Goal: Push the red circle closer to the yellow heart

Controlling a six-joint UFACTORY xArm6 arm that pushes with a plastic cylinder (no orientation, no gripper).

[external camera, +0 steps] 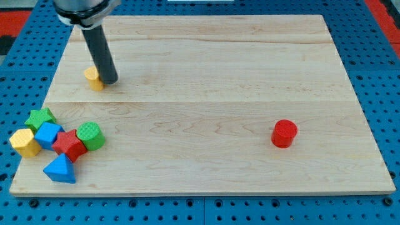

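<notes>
The red circle stands alone on the wooden board at the view's right, below the middle. The yellow heart lies at the view's upper left and is partly hidden by my rod. My tip rests right against the heart's right side, far to the left of the red circle.
A cluster of blocks sits at the view's lower left: a green star, a yellow hexagon, a blue block, a red star, a green circle and a blue triangle. The board's edge runs along the bottom.
</notes>
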